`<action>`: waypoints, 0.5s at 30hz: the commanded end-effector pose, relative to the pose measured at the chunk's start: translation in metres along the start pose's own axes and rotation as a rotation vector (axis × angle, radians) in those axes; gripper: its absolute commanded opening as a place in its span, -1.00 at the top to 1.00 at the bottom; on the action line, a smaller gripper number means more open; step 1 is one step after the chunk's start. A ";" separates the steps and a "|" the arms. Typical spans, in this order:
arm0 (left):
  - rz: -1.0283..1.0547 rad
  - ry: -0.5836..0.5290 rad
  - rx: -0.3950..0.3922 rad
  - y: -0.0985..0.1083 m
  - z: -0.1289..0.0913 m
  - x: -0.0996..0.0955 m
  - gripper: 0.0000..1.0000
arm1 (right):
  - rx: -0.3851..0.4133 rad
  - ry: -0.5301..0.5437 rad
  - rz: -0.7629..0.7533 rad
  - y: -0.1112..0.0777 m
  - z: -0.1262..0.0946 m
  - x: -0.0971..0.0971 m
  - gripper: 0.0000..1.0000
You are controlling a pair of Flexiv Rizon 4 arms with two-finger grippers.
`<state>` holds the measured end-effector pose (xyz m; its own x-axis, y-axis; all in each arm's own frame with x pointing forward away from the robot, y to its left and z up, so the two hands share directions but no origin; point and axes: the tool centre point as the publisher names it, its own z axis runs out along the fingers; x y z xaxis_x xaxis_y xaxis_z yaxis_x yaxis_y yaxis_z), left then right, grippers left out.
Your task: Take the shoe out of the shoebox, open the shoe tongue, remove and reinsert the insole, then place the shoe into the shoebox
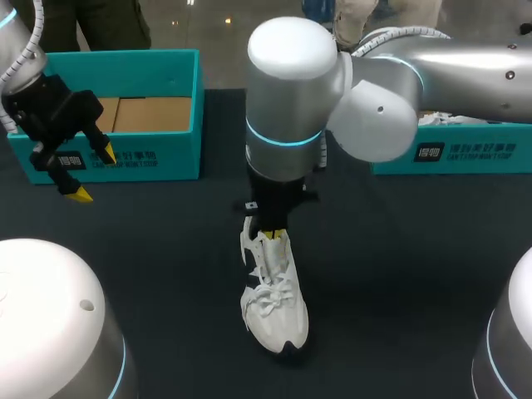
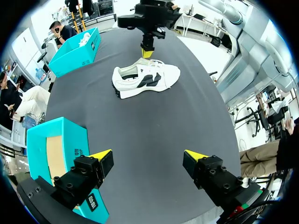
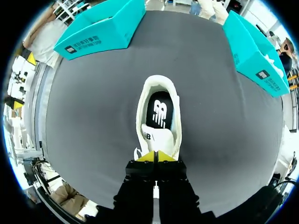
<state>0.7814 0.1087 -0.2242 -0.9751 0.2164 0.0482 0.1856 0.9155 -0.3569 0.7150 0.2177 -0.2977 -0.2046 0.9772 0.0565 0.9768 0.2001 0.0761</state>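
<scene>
Shoe [image 1: 274, 291] upright on dark counter [image 1: 166, 274], outside shoebox [image 1: 154, 158]. Right tool [image 3: 155, 156]: tips pressed together at shoe's tongue. Left tool [image 2: 148, 155]: spread, holding nothing, well apart from shoe, near shoebox.

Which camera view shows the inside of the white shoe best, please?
The right wrist view: it looks straight into the shoe, so the dark insole shows. The head view shows the laces, but the right arm hides the opening. The left wrist view shows mostly its side.
</scene>
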 end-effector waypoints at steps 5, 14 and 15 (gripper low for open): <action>0.000 0.000 -0.002 0.000 0.000 0.001 -1.00 | 0.049 0.090 -0.469 0.028 -0.010 -0.008 0.50; 0.000 0.000 -0.002 0.000 0.000 0.001 -1.00 | 0.049 0.090 -0.469 0.028 -0.010 -0.008 -1.00; 0.000 0.000 -0.002 0.000 0.000 0.001 -1.00 | 0.049 0.090 -0.469 0.028 -0.010 -0.008 -1.00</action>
<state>0.7814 0.1087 -0.2242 -0.9751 0.2165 0.0482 0.1856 0.9155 -0.3569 0.7411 0.2143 -0.2844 -0.6275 0.7710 0.1086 0.7785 0.6237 0.0699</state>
